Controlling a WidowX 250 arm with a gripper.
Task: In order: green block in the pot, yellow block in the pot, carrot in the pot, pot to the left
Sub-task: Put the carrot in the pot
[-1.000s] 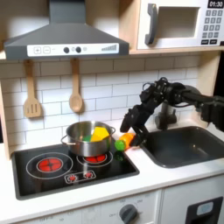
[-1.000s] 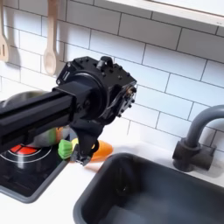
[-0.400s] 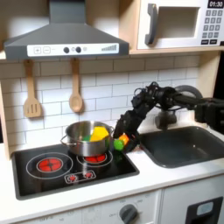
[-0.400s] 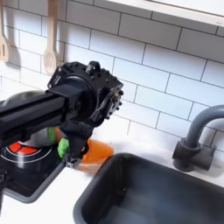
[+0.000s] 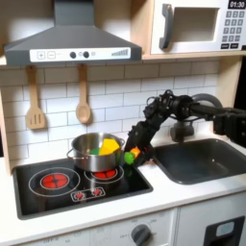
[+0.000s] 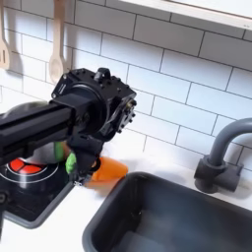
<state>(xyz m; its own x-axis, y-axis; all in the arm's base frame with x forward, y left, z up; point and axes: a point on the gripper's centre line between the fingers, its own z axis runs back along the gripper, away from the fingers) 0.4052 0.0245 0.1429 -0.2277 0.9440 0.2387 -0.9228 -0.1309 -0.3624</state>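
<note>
The steel pot [image 5: 89,163] stands on the stove's back right burner in the first exterior view. The green block [image 5: 103,151] and the yellow block [image 5: 111,145] lie inside it. Just right of the pot, the orange carrot [image 5: 138,154] lies on the counter with its green end toward the pot. My gripper [image 5: 134,154] is down on the carrot, pointing downward. In the second exterior view its fingers [image 6: 83,173] straddle the carrot [image 6: 113,169] near the green end. How tightly they close on it is hidden by the arm.
The black stove top [image 5: 58,180] with red burners fills the first exterior view's left. A dark sink [image 5: 197,159] and faucet [image 6: 219,157] lie right of the carrot. Wooden utensils [image 5: 84,106] hang on the tiled wall, under a range hood [image 5: 67,43].
The gripper dropped from above the carrot down onto it and shifted slightly toward the pot. Over the last half second it has stayed nearly still. The carrot has not moved.
</note>
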